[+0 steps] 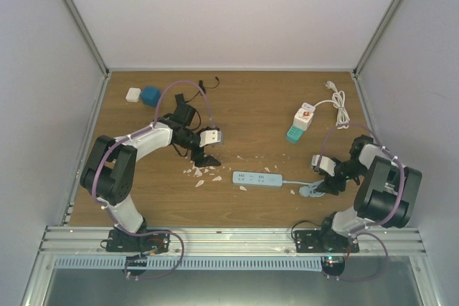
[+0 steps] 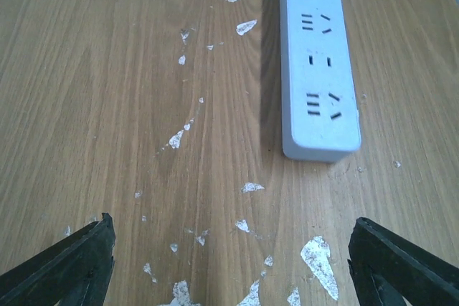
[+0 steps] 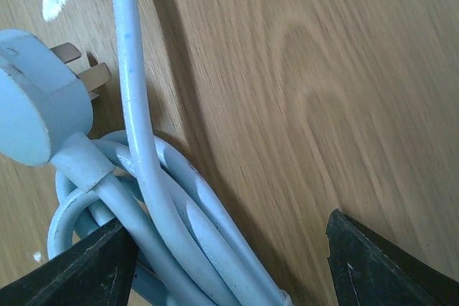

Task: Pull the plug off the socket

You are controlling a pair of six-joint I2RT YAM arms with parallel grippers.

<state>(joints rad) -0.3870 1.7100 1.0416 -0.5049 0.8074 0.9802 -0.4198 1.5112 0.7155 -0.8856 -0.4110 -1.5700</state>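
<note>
Wooden tabletop (image 1: 251,105) within white walls. Far right: teal plug (image 1: 295,134) seated in white socket (image 1: 305,115). Near empty power strip (image 2: 319,69), left tool (image 2: 233,223) gaping wide; at coiled cable (image 3: 165,220), right tool (image 3: 231,223) less wide, already lowered to it.

Table (image 2: 107,91) of light brown wood grain, smooth with a faint satin finish. Thin white flakes (image 2: 315,256), like paper or paint chips, lie scattered on it. Power strip (image 2: 319,69) in pale matt plastic. Coiled cable (image 3: 172,234) and round plug (image 3: 32,105) in smooth pale blue plastic with a soft sheen; the plug's 2 visible prongs (image 3: 90,73) are dull metal. Left gripper (image 2: 231,266) and right gripper (image 3: 229,263) have fingers (image 2: 68,266) of matt black plastic. Brushed metal rail (image 1: 229,236) along the near edge.
</note>
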